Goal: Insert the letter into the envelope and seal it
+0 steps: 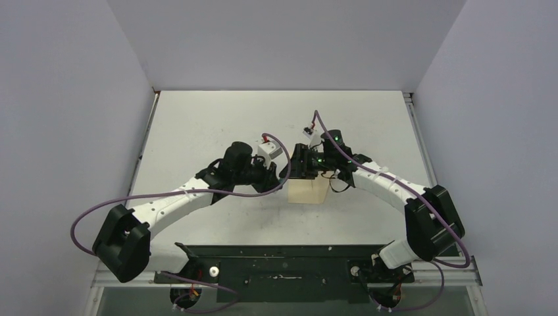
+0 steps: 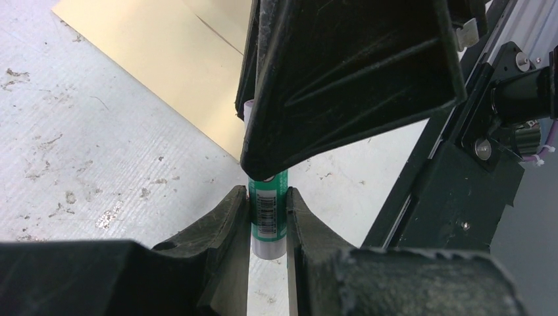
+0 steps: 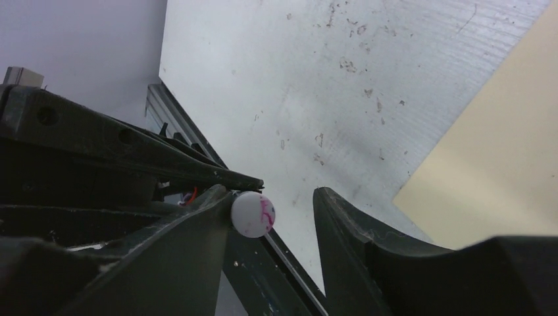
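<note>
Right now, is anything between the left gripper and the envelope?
Yes. The left gripper is shut on a green glue stick. The right gripper, jaws apart, sits around the stick's far end, on the side toward the envelope. Probably back it off first.

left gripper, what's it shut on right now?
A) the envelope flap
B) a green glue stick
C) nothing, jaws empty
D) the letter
B: in the left wrist view the left gripper pinches a green glue stick with a barcode label and a white end between its fingers, while the envelope lies flat on the table beyond it, untouched.
</note>
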Available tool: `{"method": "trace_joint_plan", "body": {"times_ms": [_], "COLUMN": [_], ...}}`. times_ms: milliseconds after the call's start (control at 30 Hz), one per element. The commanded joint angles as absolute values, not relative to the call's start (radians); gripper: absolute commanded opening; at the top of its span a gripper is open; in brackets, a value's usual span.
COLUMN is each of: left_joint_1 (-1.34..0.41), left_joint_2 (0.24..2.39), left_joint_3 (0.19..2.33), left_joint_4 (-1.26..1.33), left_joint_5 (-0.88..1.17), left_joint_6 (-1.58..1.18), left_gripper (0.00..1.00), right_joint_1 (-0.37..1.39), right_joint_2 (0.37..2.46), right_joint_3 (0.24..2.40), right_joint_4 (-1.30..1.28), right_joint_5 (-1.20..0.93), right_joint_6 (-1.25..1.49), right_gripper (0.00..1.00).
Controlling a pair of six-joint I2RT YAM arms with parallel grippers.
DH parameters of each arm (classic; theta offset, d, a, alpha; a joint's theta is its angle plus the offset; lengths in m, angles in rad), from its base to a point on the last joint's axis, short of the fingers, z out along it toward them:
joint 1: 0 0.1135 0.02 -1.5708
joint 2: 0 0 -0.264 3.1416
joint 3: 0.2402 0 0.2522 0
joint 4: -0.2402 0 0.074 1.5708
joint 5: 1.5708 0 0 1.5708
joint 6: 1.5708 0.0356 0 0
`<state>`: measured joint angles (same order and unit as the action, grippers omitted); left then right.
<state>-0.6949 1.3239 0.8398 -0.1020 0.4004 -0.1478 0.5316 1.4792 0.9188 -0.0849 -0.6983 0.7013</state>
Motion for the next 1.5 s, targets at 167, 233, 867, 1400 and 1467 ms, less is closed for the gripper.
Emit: {"method": "trace_joint_plan", "body": {"times_ms": [167, 233, 867, 1400, 1467], "left_joint_1": [-0.692, -0.686, -0.655, -0.641, -0.64], "left_joint_2": [1.276, 1.275, 1.337, 1.292, 1.284], "left_joint_3": [0.842, 0.842, 0.842, 0.768, 0.753], "left_joint_4": [-0.048, -0.043, 0.073, 0.038, 0.039], "left_joint_5": [0.433, 0.425, 0.564, 0.626, 0.645], "left_joint_6": [-0.133, -0.162, -0.245, -0.209, -0.209], "left_gripper": [0.0, 0.08, 0.47, 0.0, 0.0], "right_joint_1": [0.531, 0.527, 0.479, 0.319, 0.29], "right_joint_2": [1.464, 1.453, 1.413, 1.395, 1.397], "right_joint_3": [0.942, 0.942, 0.929, 1.056, 1.084], "right_joint_4": [-0.017, -0.009, 0.038, -0.141, -0.151], "right_joint_5": [-0.749, -0.753, -0.822, -0.867, -0.87], "right_joint_6": [0.747, 0.77, 0.877, 0.74, 0.729], "right_gripper": [0.17, 0.07, 0.05, 0.05, 0.05]}}
